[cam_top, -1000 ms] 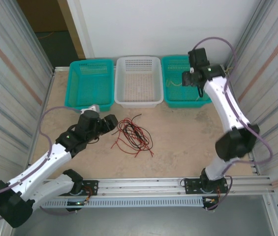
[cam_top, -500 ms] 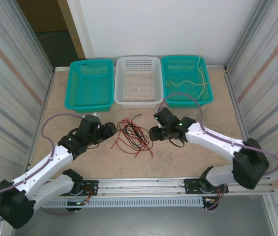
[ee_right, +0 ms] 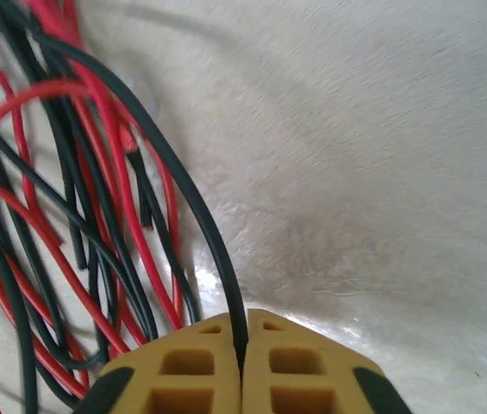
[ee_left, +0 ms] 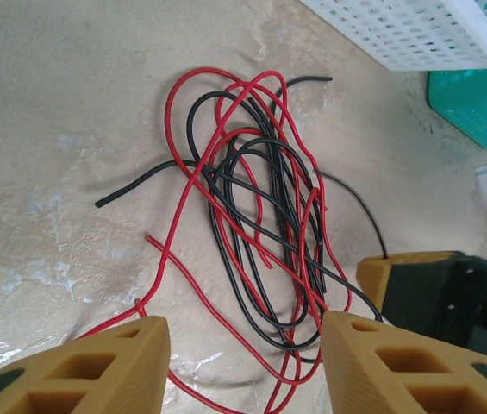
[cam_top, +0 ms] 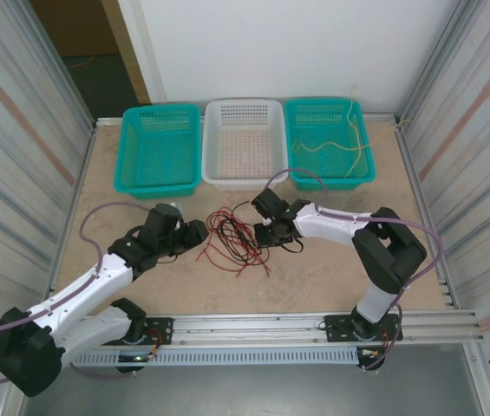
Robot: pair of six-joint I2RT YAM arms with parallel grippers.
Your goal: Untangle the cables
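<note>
The right gripper point(cam_top: 264, 230) has swung down from the far-right teal basket point(cam_top: 327, 103), where the yellow cable point(cam_top: 349, 143) lies. Its jaws have just pressed together on one black cable point(ee_right: 198, 203) at the right edge of the red-and-black cable tangle point(cam_top: 234, 238). The left gripper point(cam_top: 194, 232) waits at the tangle's left edge, jaws spread, pinching nothing. Bare counter point(cam_top: 323, 273) to the right and near side gives pulling room, while the baskets crowd the far side.
</note>
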